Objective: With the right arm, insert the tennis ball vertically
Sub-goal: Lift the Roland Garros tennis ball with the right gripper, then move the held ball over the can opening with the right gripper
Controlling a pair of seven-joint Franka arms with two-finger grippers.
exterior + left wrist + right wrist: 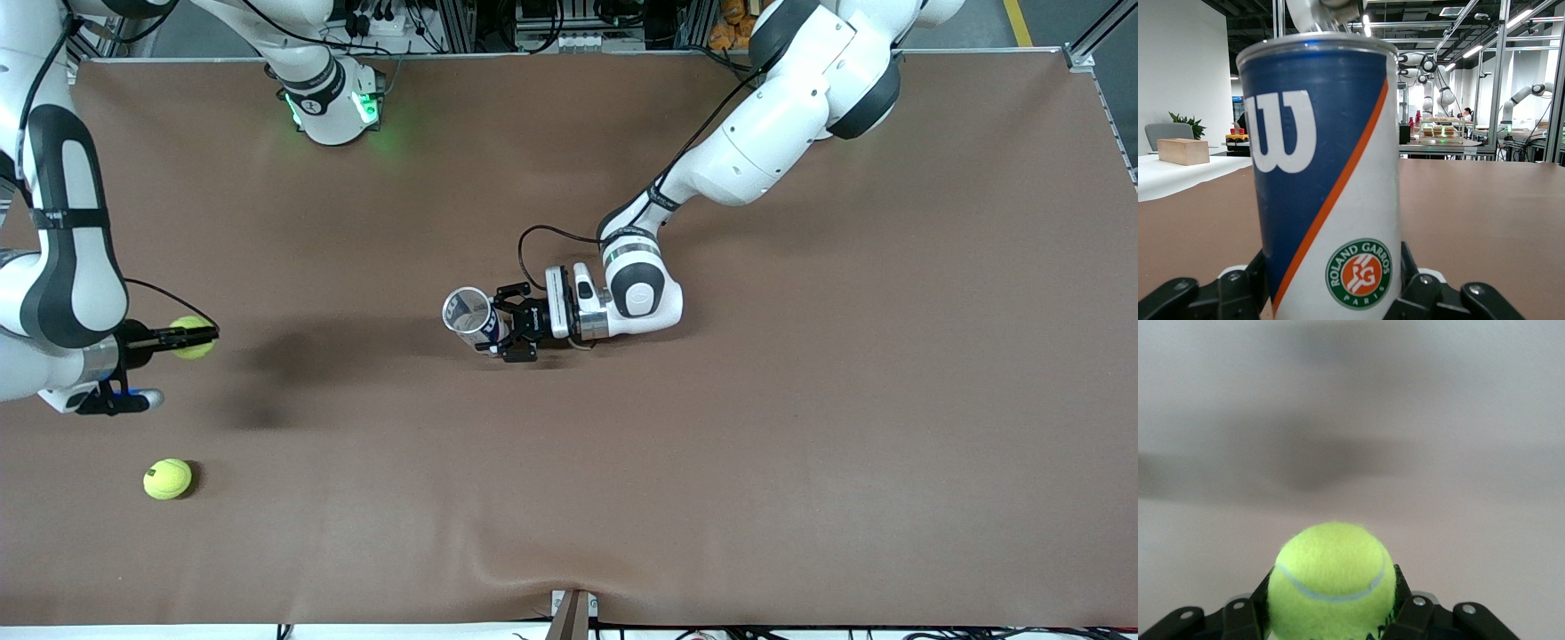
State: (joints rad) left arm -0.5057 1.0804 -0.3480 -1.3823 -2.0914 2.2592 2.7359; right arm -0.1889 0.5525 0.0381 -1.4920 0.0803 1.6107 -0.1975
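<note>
A spare tennis ball (167, 478) lies nearest on the counter (800, 444). Farther back, the right hand (200, 337) pinches a second ball (192, 338) in the air at its own end, ready to carry. Mid-counter, the left hand (514, 331) clamps the upright can (470, 318), mouth open, steadied for insertion; its contents cannot be told.

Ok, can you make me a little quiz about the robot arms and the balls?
1. True or false: the right gripper holds a tennis ball.
2. What does the left gripper hold? A) a box B) a ball can C) nothing
3. How many balls lie loose on the table?

Key: 1 true. 2 B; the can stands upright, its top open. 3 one, the loose ball, nearer the front camera than the held one.
</note>
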